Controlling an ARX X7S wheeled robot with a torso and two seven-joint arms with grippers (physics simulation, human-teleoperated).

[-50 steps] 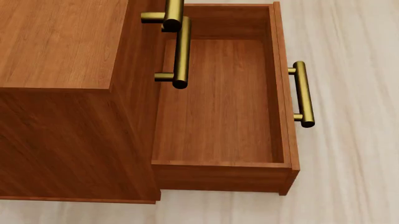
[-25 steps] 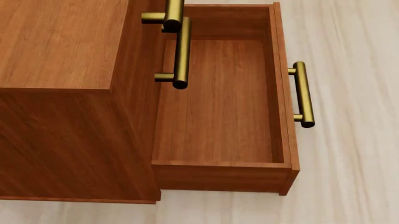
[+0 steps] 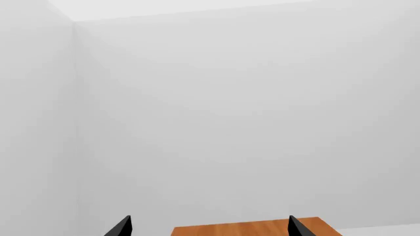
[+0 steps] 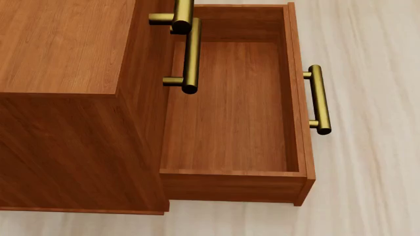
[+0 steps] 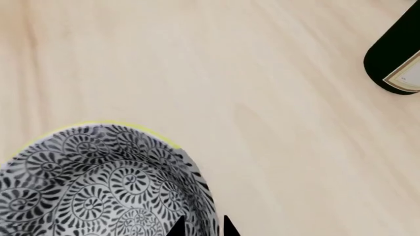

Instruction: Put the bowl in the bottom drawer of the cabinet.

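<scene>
Bowl: the bowl [image 5: 98, 184] fills the near corner of the right wrist view, patterned inside and out, sitting on or held just over a pale wooden surface [image 5: 262, 98].

Right gripper: the right gripper [image 5: 200, 227] shows only as two dark fingertips close together, with the bowl's rim wall running between them. It looks pinched on the rim, one tip inside and one outside.

Left gripper: the left gripper [image 3: 206, 227] shows two dark tips spread well apart with nothing between them. It points at a blank white wall [image 3: 229, 113], with a strip of reddish wood [image 3: 256, 229] just past the tips.

Key relation: the bowl lies at the right claw, so the right arm is the one to carry it. The left arm is nowhere near it.

Bottom drawer: in the head view the bottom drawer [image 4: 298, 98] stands pulled fully out from the cabinet [image 4: 66, 49], its floor bare. Its long axis runs along the cabinet front, brass handle [image 4: 318, 98] on the outer side.

Obstacles: the two upper handles [image 4: 190, 54] jut out over the drawer's inner edge, so the bowl should probably come down nearer the outer half.

Room: light striped floor [image 4: 374, 147] around the cabinet. A dark bottle [image 5: 397, 59] with a pale label stands on the wooden surface, well apart from the bowl.

Arms in the head view: neither is visible.
</scene>
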